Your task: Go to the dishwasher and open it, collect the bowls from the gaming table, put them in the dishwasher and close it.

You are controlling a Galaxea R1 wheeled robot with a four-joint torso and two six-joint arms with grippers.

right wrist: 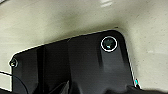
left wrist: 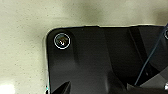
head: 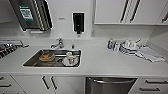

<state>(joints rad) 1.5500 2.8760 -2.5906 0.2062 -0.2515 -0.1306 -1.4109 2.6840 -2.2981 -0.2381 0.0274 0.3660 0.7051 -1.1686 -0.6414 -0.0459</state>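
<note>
The dishwasher (head: 110,86) sits under the white counter (head: 105,62) at the lower middle right of the head view. Its steel front is closed and a horizontal bar handle runs along its top. I face it from close in front. The bowls and the gaming table are out of view. Both wrist views look down past the robot's dark plate onto pale speckled floor.
A steel sink (head: 31,63) left of the dishwasher holds a glass dish, a cup and a plate, with a faucet (head: 59,43) behind it. Stacked dishes (head: 128,47) and a cloth (head: 150,54) lie at the counter's right. White cabinet doors (head: 48,83) and drawers (head: 152,86) flank the dishwasher.
</note>
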